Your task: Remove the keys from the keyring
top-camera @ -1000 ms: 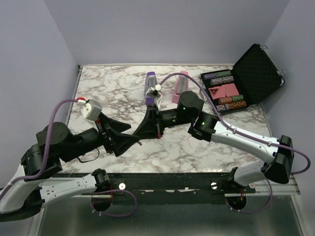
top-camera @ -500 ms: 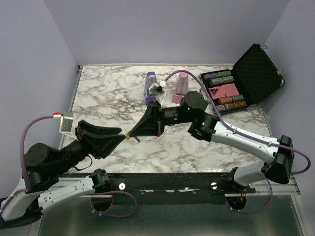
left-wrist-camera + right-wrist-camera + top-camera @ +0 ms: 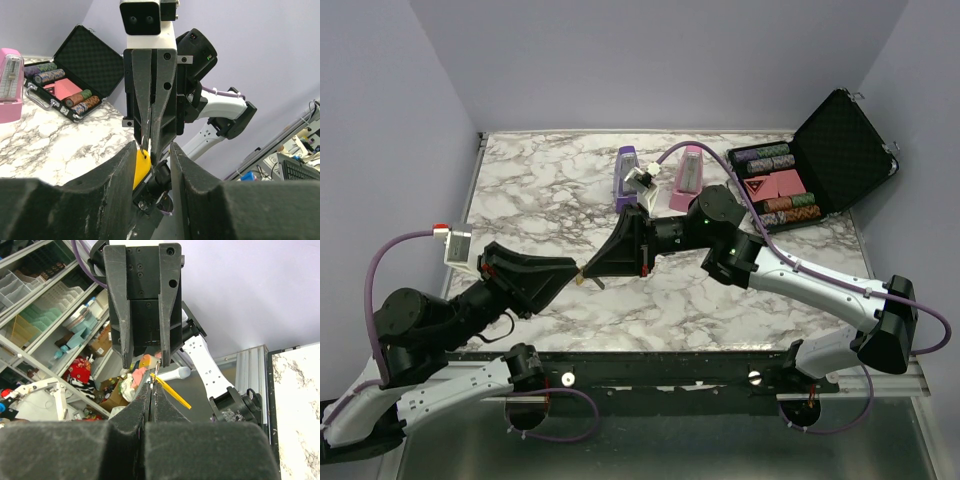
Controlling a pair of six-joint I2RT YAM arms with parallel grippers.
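Above the worktop's [image 3: 540,190] near edge my right pincer [image 3: 587,271] is clenched on the keys [image 3: 142,167], my left pincer [image 3: 569,271] gapes round their yellow part; next, I reckon, clamp and pull.

Lab with cluttered storage shelves [image 3: 45,295]

Noted white-grey marbling on desk [image 3: 540,180]; yellow on keys [image 3: 141,167]; purple metronome [image 3: 626,165], pink metronome [image 3: 688,172]; black case [image 3: 845,140]; multicoloured striped poker chips [image 3: 770,156].
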